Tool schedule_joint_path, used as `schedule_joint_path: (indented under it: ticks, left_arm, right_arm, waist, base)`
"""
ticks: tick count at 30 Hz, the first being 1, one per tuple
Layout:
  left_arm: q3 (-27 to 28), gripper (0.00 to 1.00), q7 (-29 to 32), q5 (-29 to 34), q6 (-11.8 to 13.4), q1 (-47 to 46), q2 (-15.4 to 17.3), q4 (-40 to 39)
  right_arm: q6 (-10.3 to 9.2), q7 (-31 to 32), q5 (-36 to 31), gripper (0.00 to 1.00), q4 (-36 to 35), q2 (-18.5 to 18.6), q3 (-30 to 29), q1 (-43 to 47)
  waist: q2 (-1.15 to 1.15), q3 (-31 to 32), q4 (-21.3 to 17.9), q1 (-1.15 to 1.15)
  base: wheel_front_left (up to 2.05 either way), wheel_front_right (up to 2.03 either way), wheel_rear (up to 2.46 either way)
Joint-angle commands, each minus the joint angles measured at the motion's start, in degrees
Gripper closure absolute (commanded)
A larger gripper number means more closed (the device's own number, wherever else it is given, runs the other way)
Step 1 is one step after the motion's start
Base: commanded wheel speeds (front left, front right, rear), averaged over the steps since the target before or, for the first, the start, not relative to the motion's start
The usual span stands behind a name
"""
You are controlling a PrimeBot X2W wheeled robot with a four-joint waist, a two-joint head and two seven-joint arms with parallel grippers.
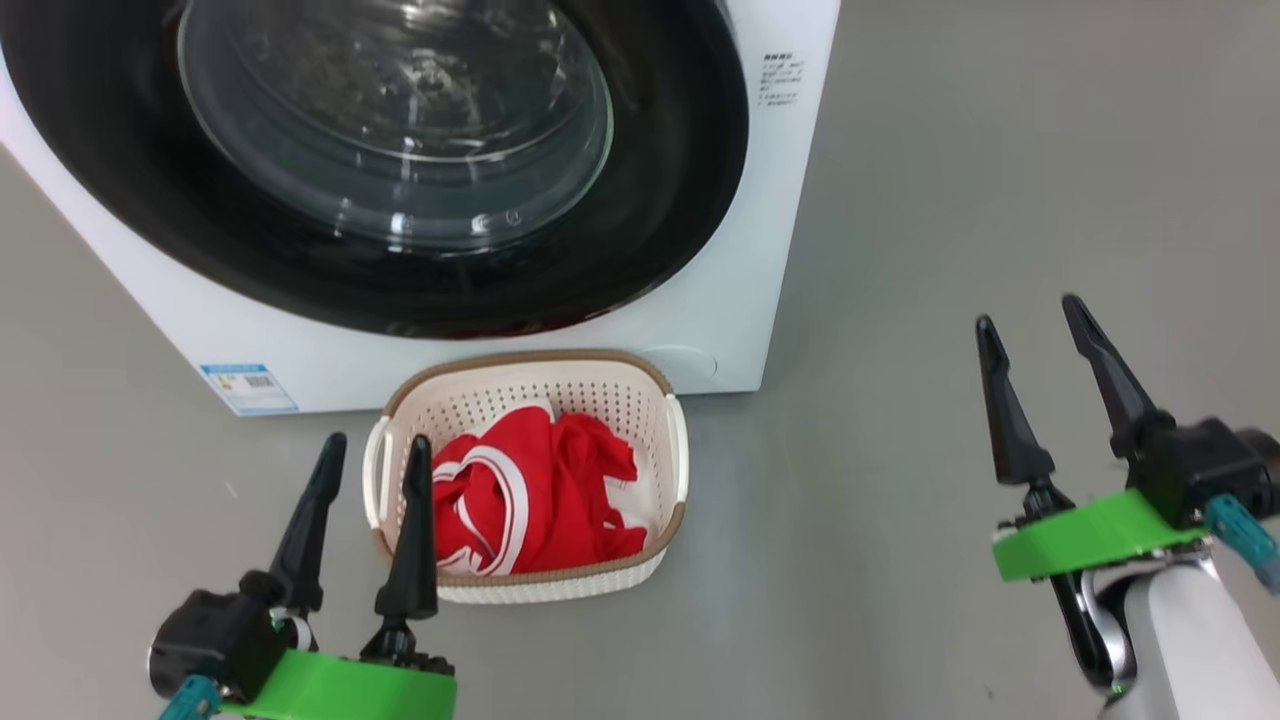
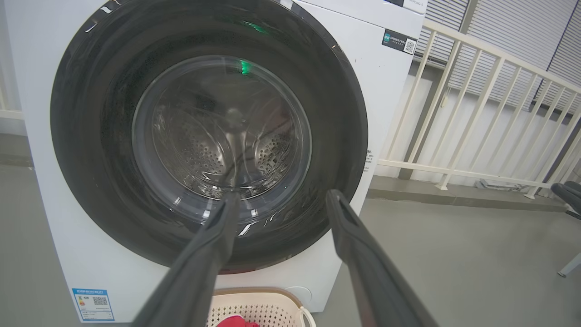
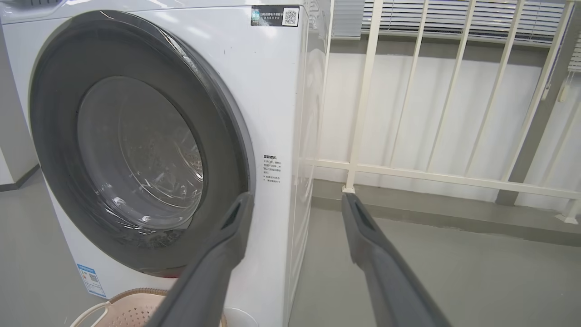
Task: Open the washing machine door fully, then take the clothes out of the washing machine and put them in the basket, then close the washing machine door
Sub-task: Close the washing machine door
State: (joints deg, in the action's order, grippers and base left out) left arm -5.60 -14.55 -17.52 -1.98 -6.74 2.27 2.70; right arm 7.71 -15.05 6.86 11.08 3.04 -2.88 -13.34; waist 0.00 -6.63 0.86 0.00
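The washing machine (image 1: pixel 720 300) is standing on a grey floor (image 1: pixel 950 200), with its round black door (image 1: pixel 680 200) lying shut against the white front. Through the door's clear glass window, the wrist views are showing the steel drum. The basket (image 1: pixel 530 362) is sitting on the floor just in front of the machine, below the door's lower edge. The red clothes (image 1: pixel 545 490), one piece with white stripe trim, are lying bunched inside the basket. The left gripper (image 1: pixel 378 441) is hovering at the basket's left side, its fingers spread wide and holding nothing. The right gripper (image 1: pixel 1028 311) is hanging well to the right of basket and machine, over bare floor, its fingers likewise spread and empty. A cream railing (image 3: pixel 408 172) is running beyond the machine's right side.
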Motion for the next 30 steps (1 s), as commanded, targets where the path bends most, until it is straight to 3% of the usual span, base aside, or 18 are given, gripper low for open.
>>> schedule_joint_path:
  ticks: [1, 15, 30]
  left_arm:
    - [2.03, 0.0, -0.45, 0.87, 0.11, -0.14, 0.61, -1.26]
    - [3.58, 0.0, -0.45, 2.82, -0.57, 4.76, 0.61, -1.68]
    - [5.46, 0.0, -0.45, 4.23, -1.35, 6.01, 0.61, -1.47]
  right_arm:
    - [-0.22, 0.05, 0.2, 0.0, -2.08, -0.16, 1.09, 0.63]
    - [-0.22, 0.05, -0.39, 0.0, -7.52, -0.16, 0.6, 11.9]
    - [-0.22, 0.05, 0.56, 0.0, -9.51, -0.16, 1.99, 14.37]
  waist:
    - [0.0, 1.17, -0.72, 0.0]
    - [0.0, 6.45, -1.43, 0.0]
    - [0.0, 7.58, -1.94, 0.0]
  base:
    - [0.0, 0.0, 0.0]
    - [0.0, 0.0, 0.0]
    - [0.0, 0.0, 0.0]
